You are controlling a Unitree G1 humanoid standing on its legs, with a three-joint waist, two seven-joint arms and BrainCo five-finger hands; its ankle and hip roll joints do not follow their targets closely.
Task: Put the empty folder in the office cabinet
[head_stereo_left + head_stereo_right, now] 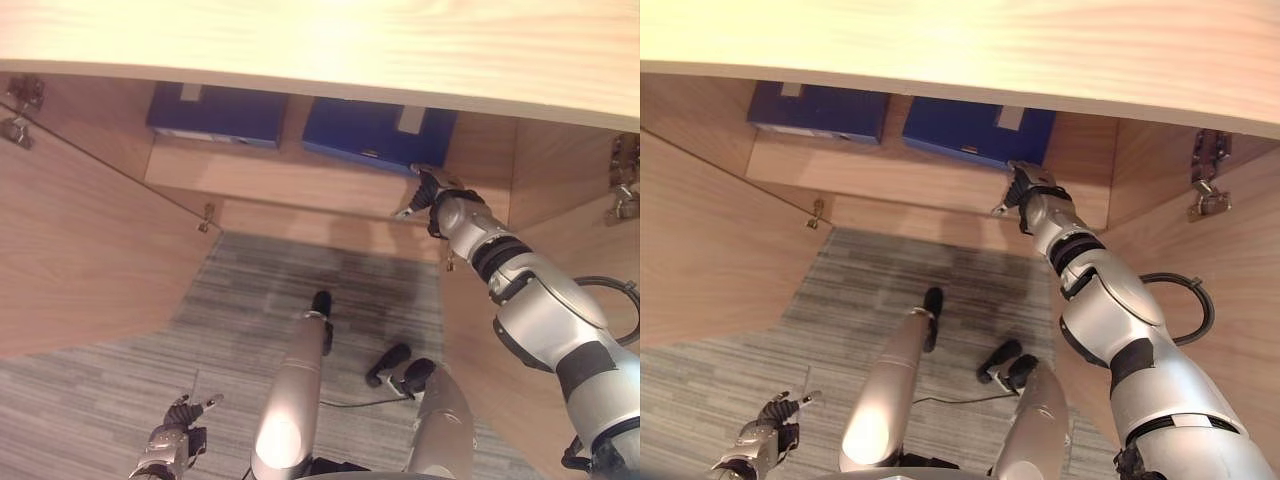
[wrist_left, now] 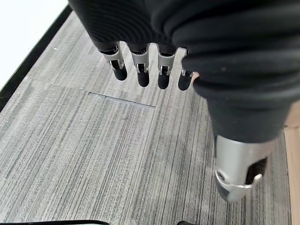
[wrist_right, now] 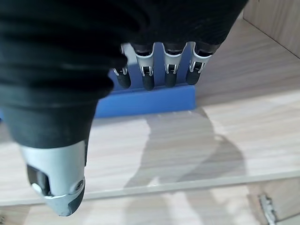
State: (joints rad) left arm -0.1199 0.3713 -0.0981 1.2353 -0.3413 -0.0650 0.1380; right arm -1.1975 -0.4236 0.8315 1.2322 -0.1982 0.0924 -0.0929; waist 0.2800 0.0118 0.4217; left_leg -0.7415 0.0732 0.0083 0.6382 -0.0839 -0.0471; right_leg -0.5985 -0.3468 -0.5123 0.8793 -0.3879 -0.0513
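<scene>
blue folder (image 1: 378, 135) lies flat on the cabinet shelf (image 1: 270, 178), toward the shelf's right end, near the right side wall (image 1: 480, 150). its long axis runs roughly along the shelf's front edge, left to right. a second blue folder (image 1: 218, 112) lies flat on the same shelf toward the left end, apart from the first with a strip of bare shelf between them.

right hand (image 1: 428, 192) is at the front edge of the shelf, just in front of the first folder's near right corner. in the right wrist view the fingers (image 3: 147, 75) hang straight toward the folder's near edge (image 3: 145, 101), thumb apart, nothing between them: hand open, empty. can't tell if the fingertips touch the folder or just hover over it. folder lies straight ahead of the fingers, deeper into the cabinet.

left hand (image 1: 178, 440) is low and well away from the cabinet, over the grey carpet (image 2: 93, 150); fingers straight and relaxed, holding nothing. right arm is clearly the nearer one.

both cabinet doors stand open, left door (image 1: 80, 260) swung wide, hinges (image 1: 622, 190) visible on the right.

judgement: folder still sits slightly askew; what's left is pushing its near right corner deeper into the shelf with the right hand.
</scene>
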